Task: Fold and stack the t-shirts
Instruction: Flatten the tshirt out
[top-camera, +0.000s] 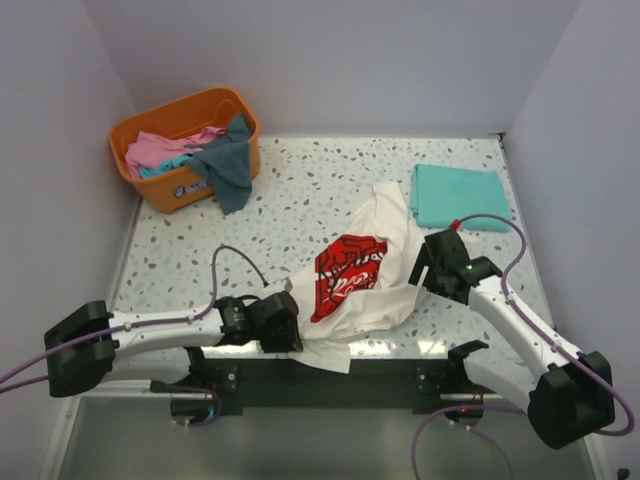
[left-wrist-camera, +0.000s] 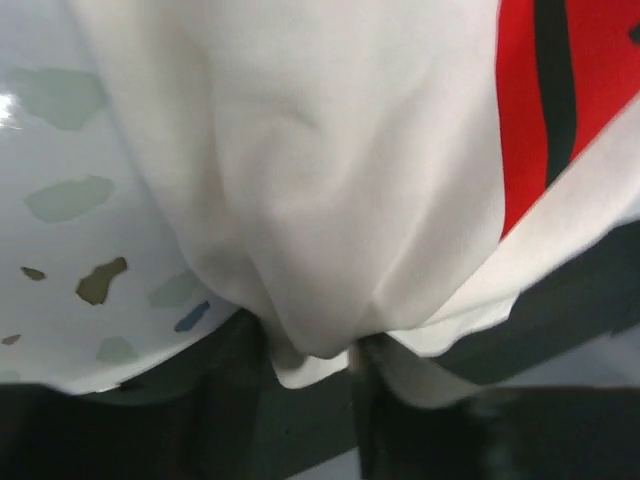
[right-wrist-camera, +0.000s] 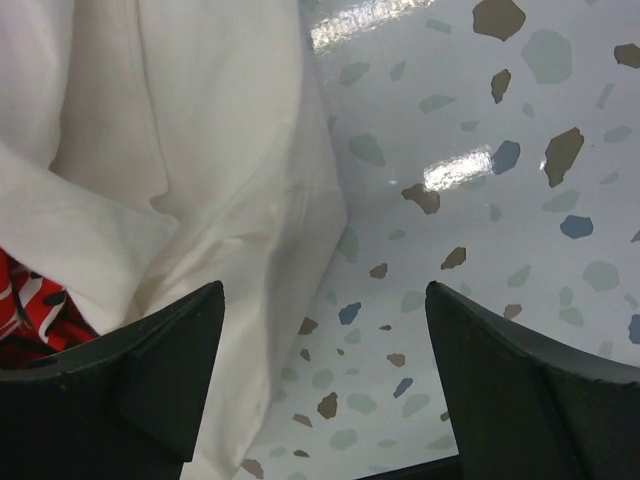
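Observation:
A cream-white t-shirt (top-camera: 385, 262) with a red print (top-camera: 343, 275) lies crumpled across the middle of the table, its lower edge hanging over the near edge. My left gripper (top-camera: 290, 330) is shut on a bunch of its cloth (left-wrist-camera: 310, 345) at the near left. My right gripper (top-camera: 425, 265) is open over the shirt's right side and the bare table; the shirt's edge (right-wrist-camera: 200, 200) lies by its left finger (right-wrist-camera: 150, 370). A folded teal-green t-shirt (top-camera: 460, 195) lies at the back right. Pink, teal and dark grey-blue shirts (top-camera: 215, 160) fill the basket.
An orange plastic basket (top-camera: 170, 190) stands at the back left, a dark shirt draped over its side. Speckled tabletop (top-camera: 190, 250) shows between the basket and the white shirt. Walls close in the left, back and right.

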